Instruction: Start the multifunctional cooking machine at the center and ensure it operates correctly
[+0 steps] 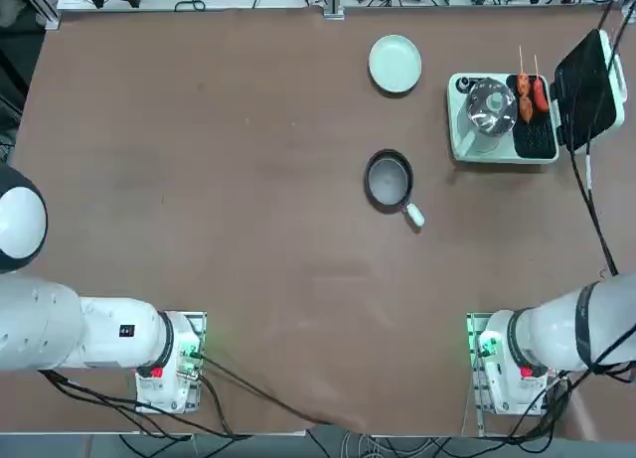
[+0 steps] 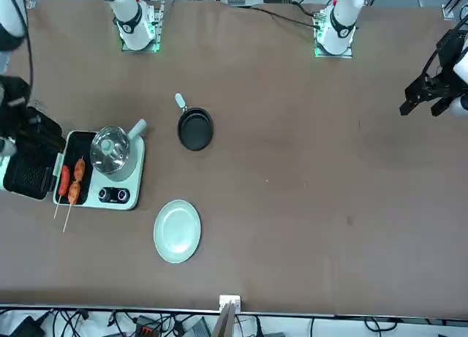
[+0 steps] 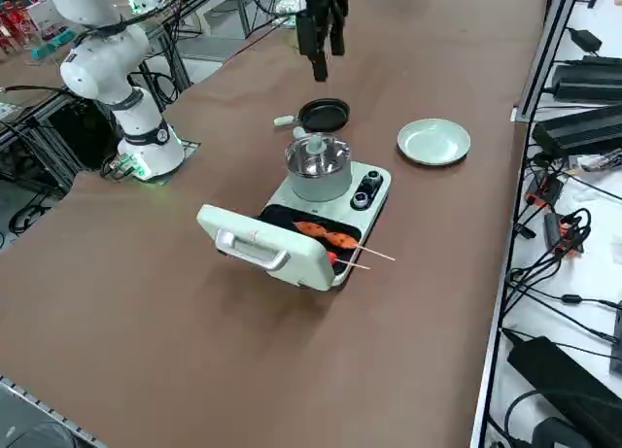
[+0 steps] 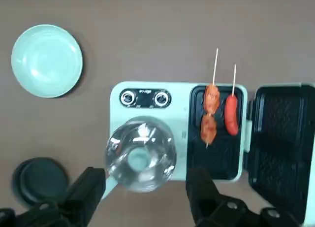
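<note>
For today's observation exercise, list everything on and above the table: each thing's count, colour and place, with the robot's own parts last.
Multifunctional cooking machine: one, mint green, far right of the table, lid open.
Steel pot: one, shiny, on the machine.
Knobs: two, black, on the machine's far edge.
Sausage skewers: two, orange-red, on the black grill plate.
Frying pan: one, black, white handle, table centre.
Plate: one, pale green, beyond the pan.
Right gripper: one, black, open, above the machine.

The right gripper [image 4: 145,190] hangs high above the table's far right part. Its fingers [image 4: 88,187] are spread wide, holding nothing.
</note>
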Motion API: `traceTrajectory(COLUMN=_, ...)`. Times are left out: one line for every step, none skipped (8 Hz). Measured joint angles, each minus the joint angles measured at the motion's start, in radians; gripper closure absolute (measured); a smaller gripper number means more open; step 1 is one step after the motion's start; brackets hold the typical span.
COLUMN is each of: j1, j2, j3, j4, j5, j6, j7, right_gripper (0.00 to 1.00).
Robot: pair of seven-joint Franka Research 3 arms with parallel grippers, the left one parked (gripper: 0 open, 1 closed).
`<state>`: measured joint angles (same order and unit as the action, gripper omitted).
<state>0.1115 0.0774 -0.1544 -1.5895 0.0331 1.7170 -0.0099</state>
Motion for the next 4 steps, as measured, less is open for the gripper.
traceTrajectory(j1=-0.011, j2=-0.036, j3=0.031, j4=-0.003, j5=-0.002, j6=-0.038, j7=0.047, right_gripper=0.0)
traceTrajectory(j1=-0.016, j2=-0.066, j3=0.055, j4=-0.004, j5=-0.003, j6=-0.069, j7=0.073, right_gripper=0.0)
traceTrajectory(j1=-0.017, j2=-0.086, j3=0.067, j4=-0.005, j5=-0.003, j6=-0.091, j7=0.079, right_gripper=0.0)
traceTrajectory(j1=-0.017, j2=-0.097, j3=0.069, j4=-0.005, j5=-0.003, j6=-0.103, j7=0.079, right_gripper=0.0)
